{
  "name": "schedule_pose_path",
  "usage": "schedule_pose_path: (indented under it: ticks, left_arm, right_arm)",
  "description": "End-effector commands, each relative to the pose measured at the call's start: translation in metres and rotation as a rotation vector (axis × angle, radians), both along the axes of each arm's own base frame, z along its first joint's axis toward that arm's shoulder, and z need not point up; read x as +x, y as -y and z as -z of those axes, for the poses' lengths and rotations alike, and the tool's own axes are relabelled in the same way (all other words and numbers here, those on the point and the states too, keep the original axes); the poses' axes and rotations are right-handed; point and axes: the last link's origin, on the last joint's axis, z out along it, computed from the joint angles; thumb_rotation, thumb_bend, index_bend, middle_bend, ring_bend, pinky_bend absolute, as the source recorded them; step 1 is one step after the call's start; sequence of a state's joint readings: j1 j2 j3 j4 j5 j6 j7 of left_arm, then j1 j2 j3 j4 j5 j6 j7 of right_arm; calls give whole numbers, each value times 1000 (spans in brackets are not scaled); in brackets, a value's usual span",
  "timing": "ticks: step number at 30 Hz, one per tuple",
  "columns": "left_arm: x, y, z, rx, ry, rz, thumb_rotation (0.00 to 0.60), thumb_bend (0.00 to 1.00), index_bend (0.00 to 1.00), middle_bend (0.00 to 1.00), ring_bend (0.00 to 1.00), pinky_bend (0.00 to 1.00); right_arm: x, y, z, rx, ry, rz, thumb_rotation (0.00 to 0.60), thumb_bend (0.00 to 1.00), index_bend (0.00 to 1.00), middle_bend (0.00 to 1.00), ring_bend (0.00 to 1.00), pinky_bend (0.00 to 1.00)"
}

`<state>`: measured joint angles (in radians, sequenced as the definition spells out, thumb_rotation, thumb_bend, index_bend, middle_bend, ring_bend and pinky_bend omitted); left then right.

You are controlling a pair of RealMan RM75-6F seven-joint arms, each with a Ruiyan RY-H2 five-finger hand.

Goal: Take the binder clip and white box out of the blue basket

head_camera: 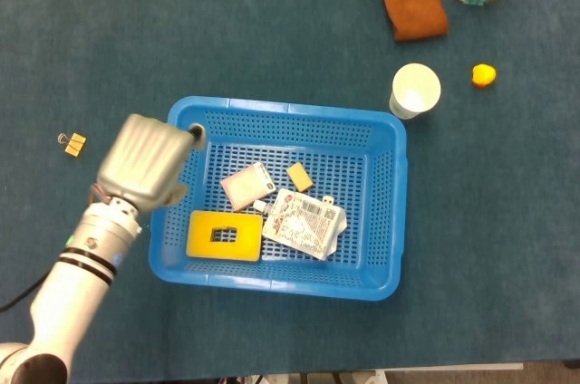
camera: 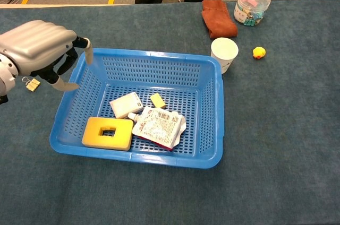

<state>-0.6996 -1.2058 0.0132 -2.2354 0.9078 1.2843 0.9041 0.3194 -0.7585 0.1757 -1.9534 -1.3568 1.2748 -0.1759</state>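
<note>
- Binder clip lies on the desk, outside the blue basket at nine o'clock
- My left robot hand hangs empty, fingers spread, at the rim to reach the white box

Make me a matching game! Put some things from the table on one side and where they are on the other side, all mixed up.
Things:
1. binder clip
2. white box
3. paper cup
4. left hand

Places:
A. inside the blue basket
B. over the basket's left rim
C. on the table left of the basket
D. just outside the basket's far right corner

Pairs: 1-C, 2-A, 3-D, 4-B
</note>
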Motion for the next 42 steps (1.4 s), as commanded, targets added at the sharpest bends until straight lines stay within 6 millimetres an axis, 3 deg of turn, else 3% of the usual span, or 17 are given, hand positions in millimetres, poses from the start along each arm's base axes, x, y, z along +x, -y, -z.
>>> schedule_pose_path:
  ticks: [1, 12, 21, 42]
  left_arm:
    - [5, 4, 11, -33, -16, 23, 600, 185, 406, 770, 760, 879]
    - [11, 9, 53, -104, -63, 32, 600, 185, 389, 771, 760, 879]
    - [9, 10, 79, -111, -97, 18, 600, 185, 370, 771, 760, 879]
    - [8, 10, 110, -94, -117, -15, 600, 185, 265, 781, 767, 880]
  right_arm:
    - [0, -2, -1, -3, 0, 1, 600, 256, 352, 266, 109, 135]
    - [-2, -10, -1, -7, -23, -3, 600, 256, 352, 266, 109, 135]
    - [-14, -14, 4, -8, -19, 47, 600, 256, 351, 266, 109, 135]
    - [-19, -13, 7, -7, -9, 72, 600, 256, 352, 265, 110, 135]
